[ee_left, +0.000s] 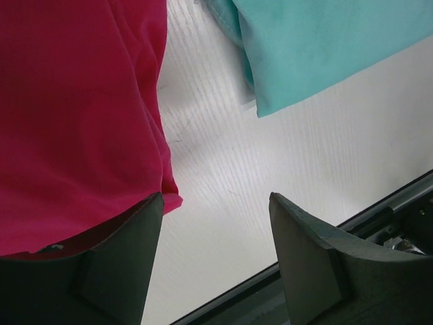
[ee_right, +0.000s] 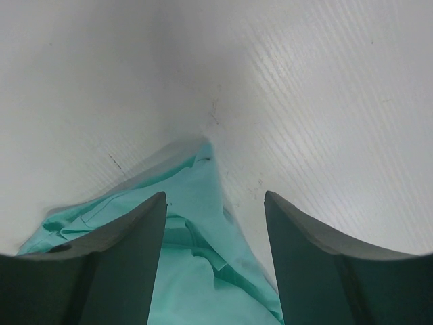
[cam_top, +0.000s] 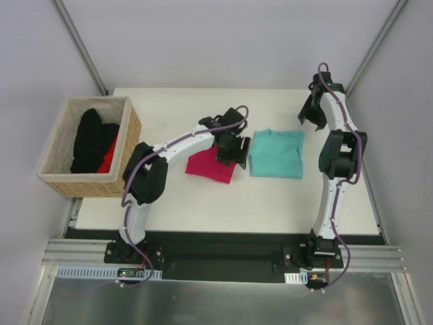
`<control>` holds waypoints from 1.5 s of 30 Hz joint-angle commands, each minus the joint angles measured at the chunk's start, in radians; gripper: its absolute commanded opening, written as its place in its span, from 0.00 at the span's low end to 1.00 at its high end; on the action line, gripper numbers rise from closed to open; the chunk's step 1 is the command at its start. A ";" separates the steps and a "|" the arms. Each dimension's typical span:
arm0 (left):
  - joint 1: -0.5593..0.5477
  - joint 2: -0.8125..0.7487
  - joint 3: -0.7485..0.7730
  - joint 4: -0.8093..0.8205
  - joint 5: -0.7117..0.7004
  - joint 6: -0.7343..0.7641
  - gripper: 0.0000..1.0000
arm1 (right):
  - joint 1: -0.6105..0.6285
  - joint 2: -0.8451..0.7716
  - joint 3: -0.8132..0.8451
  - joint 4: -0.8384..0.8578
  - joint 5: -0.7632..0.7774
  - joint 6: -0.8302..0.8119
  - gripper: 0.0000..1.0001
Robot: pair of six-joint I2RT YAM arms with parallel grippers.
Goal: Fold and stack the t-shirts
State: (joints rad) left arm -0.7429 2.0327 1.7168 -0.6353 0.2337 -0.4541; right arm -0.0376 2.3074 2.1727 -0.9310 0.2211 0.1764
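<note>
Your left jaws and right jaws hang spread and empty over the folded magenta t-shirt (cam_top: 210,168) and teal t-shirt (cam_top: 276,156), lying close together on the table (cam_top: 270,203); pinch one layer only and a fold may spill, though the basket (cam_top: 130,139) holding a black garment (cam_top: 88,139) stands well clear.

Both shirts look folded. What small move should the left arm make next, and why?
Probably move the open left pincer right to the teal shirt's left edge and close. It hovers at the pink shirt's edge, and the teal shirt lies beside it, unstacked.
</note>
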 commanded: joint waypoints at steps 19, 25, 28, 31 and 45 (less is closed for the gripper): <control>-0.069 0.149 0.147 -0.024 0.076 0.034 0.59 | 0.018 -0.003 0.018 0.000 -0.071 0.006 0.62; -0.070 0.167 0.150 -0.026 0.082 0.043 0.59 | 0.018 -0.006 0.013 0.006 -0.066 0.003 0.62; -0.072 0.164 0.150 -0.027 0.075 0.046 0.59 | 0.018 0.003 0.012 0.008 -0.071 0.005 0.62; -0.070 0.166 0.150 -0.027 0.075 0.048 0.59 | 0.018 0.015 0.007 0.011 -0.078 0.011 0.62; -0.070 0.242 0.254 -0.033 0.118 0.068 0.55 | 0.019 -0.014 -0.045 0.029 -0.100 0.021 0.62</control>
State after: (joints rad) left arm -0.8055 2.2482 1.9018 -0.6430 0.3176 -0.4099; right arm -0.0223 2.3196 2.1460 -0.9077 0.1402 0.1825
